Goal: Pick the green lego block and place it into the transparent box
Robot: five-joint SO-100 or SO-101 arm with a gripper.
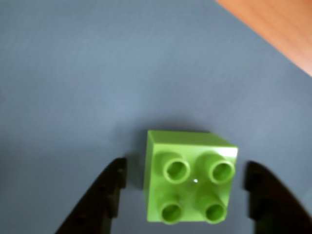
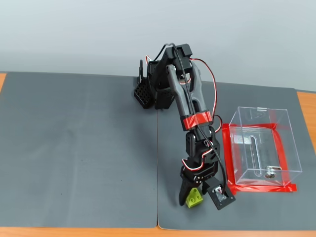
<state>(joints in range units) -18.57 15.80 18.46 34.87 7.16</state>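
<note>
Green block [image 1: 191,179] sits studs-up on the grey mat, near edge of the counter, squarely between the spread fingers of the end effector [image 1: 183,187], a gap on each side. Arm reaches down over it; box [image 2: 283,148] stands to the right in the fixed view.

Grey mat [image 2: 79,148] bears block [image 2: 194,197], box [image 2: 286,148]

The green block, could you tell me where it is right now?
In the fixed view the green block sits on the grey mat between the open gripper, left of the clear box.
</note>
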